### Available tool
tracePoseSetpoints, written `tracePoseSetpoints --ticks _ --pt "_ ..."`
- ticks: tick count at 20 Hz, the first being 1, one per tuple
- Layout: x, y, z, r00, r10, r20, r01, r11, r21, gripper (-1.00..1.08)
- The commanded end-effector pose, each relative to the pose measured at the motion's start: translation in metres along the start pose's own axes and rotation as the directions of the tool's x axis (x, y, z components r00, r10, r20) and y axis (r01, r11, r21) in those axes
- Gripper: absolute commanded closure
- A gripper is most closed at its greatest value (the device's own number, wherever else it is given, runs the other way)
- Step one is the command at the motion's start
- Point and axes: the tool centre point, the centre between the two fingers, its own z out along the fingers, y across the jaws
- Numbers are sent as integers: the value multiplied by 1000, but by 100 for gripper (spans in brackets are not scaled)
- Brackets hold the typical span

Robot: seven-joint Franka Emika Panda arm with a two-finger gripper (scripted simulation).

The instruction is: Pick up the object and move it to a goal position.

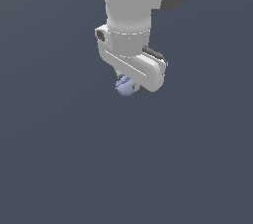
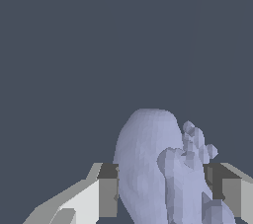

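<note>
The object [image 1: 125, 86] is a small pale lavender-blue bumpy lump. In the exterior view it peeks out below the white gripper [image 1: 127, 81], which hangs from the arm at upper centre and hides most of it. In the wrist view the object [image 2: 158, 168] fills the space between the two fingers [image 2: 107, 191], whose dark pads press against its sides. The gripper [image 2: 162, 191] is shut on the object.
A flat, plain dark blue-grey surface [image 1: 59, 159] fills the whole background in both views. No other objects or edges show.
</note>
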Motion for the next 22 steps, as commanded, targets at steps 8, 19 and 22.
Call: tracePoseSetpoints --ticks 8,19,22 --pt "16 -13 -54 1000 -1 1 1 1000 0 108" --pt "24 -19 -75 1000 -1 2 1 1000 0 108" --pt "24 -19 -75 1000 -1 2 1 1000 0 108"
